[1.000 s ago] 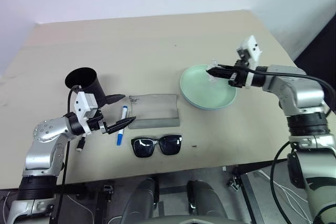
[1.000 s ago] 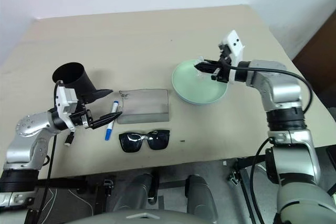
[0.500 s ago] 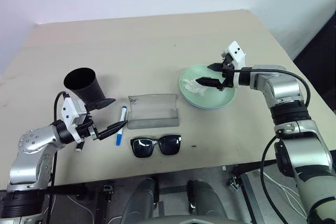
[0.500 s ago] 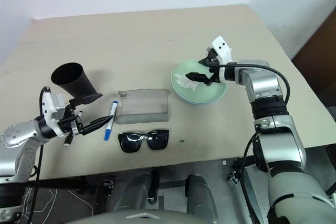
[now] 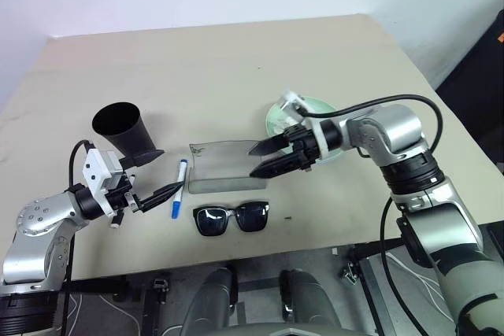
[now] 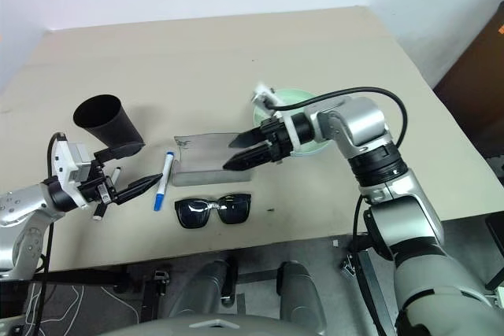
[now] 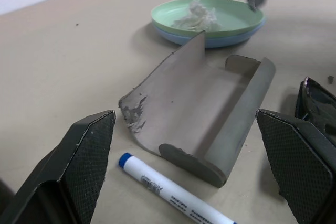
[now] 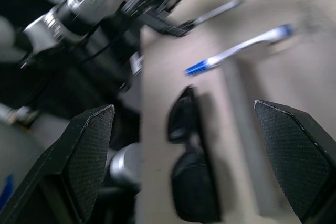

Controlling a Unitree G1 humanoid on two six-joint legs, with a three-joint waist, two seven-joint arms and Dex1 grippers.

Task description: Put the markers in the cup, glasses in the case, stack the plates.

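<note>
Landmark: the case (image 5: 228, 167) is taken as reference; it lies open on the tabletop (image 5: 236, 60), its lid raised along the far edge, ready to receive something.
Glasses: the glasses (image 5: 232, 218) lie flat just beside the case on its near side, lenses up, not yet inside it.
Markers: the blue-capped marker (image 5: 179, 188) lies just left of the case; a smaller marker (image 5: 116, 219) is partly seen well left of the case, by the left wrist.
Cup: the cup (image 5: 123, 128) stands upright to the left of the case and farther back, mouth open; no marker is seen in it.
Plates: the mint plate (image 7: 209, 15) is set on the blue plate (image 7: 226, 39), right of the case and farther back, so the stacking looks done; a crumpled tissue (image 7: 197, 17) rests in the top plate.
Right tool (image 5: 264, 159): wide apart and empty, held over the right end of the case, pointing left and slightly down, judged to be aimed at the glasses.
Left tool (image 5: 161, 172): wide apart and empty, held level left of the case, fingertips near the blue-capped marker, likely placed for picking it.
</note>
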